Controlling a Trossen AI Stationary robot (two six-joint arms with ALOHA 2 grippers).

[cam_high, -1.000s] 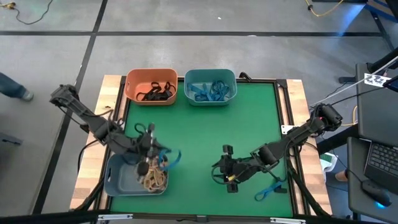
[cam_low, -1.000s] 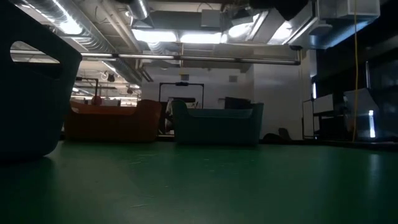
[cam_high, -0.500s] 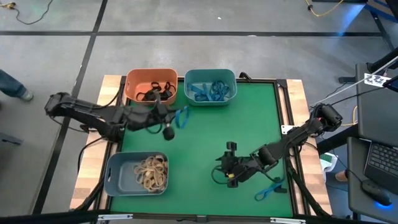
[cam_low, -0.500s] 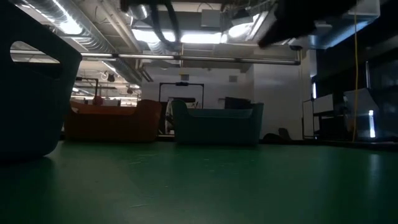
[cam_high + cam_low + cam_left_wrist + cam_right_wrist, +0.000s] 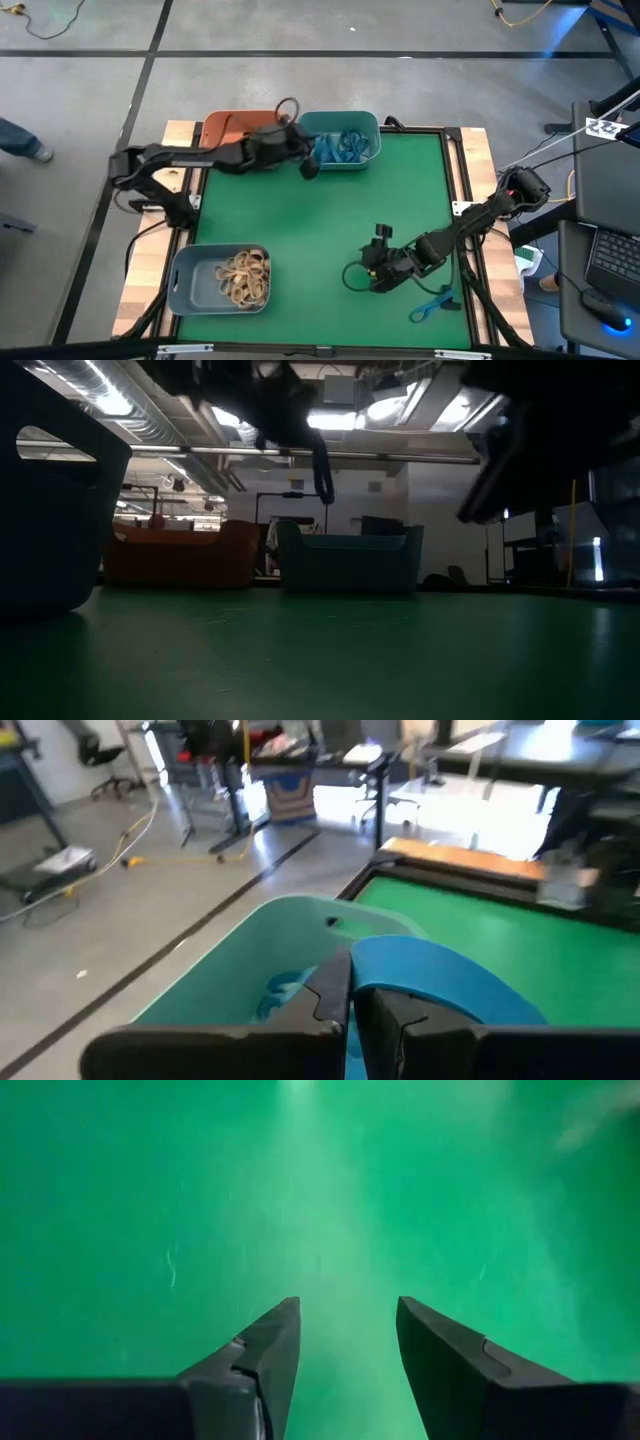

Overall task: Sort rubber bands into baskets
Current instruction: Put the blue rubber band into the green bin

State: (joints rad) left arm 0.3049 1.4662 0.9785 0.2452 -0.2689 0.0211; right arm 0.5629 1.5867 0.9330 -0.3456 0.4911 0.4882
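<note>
Now the left gripper, fingers clamped on a blue rubber band, is hovering above the teal plastic basket for dropping; the right gripper is coming down over the mat, fingers apart.

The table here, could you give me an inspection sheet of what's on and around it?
Surface: green mat.
Job's things: orange basket partly hidden; teal basket holds blue bands; grey basket holds tan bands; one blue band loose on mat.
Clutter: nothing seen.
Hands: left hand shut on a blue band at the teal basket; right hand open above bare mat.
Cables: black, along table edges.
Surroundings: concrete floor, laptop.
</note>
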